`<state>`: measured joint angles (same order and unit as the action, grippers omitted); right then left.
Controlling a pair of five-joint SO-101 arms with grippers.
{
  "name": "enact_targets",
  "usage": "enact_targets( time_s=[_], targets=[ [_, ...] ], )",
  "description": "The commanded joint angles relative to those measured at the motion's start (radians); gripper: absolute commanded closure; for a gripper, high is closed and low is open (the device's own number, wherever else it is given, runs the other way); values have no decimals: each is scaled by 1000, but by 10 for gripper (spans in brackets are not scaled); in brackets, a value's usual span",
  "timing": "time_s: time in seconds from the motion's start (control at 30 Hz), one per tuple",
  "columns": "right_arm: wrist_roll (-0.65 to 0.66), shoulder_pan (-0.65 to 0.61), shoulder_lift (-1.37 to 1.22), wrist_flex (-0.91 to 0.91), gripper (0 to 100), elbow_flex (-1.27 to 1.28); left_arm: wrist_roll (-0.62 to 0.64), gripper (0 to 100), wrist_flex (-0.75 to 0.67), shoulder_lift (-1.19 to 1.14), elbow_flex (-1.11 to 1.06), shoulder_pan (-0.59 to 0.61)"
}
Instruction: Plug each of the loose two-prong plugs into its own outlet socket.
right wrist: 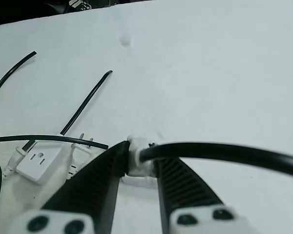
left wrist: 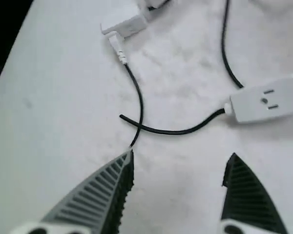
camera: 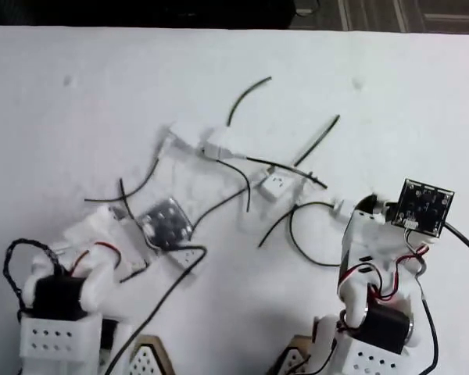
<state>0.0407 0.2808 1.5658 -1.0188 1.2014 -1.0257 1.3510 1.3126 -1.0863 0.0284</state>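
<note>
White table (camera: 70, 125) strewn with white plugs and sockets on black cords; both arms at its near edge.
Right gripper (right wrist: 140, 155): fingers closed tight on a white two-prong plug (right wrist: 136, 170), its black cord (right wrist: 224, 152) running out between them. Near it lies an outlet socket (right wrist: 39, 165), with a second plug (right wrist: 80, 152) just beside it, not plugged in. Left gripper (left wrist: 180, 158): spread wide, holding nothing, over two crossing cords; a face-up socket (left wrist: 268, 100) lies beyond one finger.
</note>
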Motion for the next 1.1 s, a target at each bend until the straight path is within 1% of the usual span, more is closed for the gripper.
enact_targets(
  time_s=[0.0, 0.07, 0.13, 0.37, 0.5, 0.7, 1.07],
  targets=[
    [2, -8, 12, -2, 981, -6, -130, 708, -69, 15, -109, -13],
    [2, -8, 12, -2, 981, -5, -160, 710, -124, 15, -184, -38],
    [2, -8, 12, -2, 981, -5, -155, 710, -172, 15, -244, -87],
    [2, -8, 12, -2, 981, -5, -25, 710, -258, 10, -330, -277],
    [2, -8, 12, -2, 981, -3, 29, 713, -298, 10, -361, -340],
    [2, -8, 12, -2, 981, -2, 49, 787, -338, 8, -396, -400],
    [2, -8, 10, -4, 981, -2, 92, 785, -359, 8, -405, -410]
  ],
)
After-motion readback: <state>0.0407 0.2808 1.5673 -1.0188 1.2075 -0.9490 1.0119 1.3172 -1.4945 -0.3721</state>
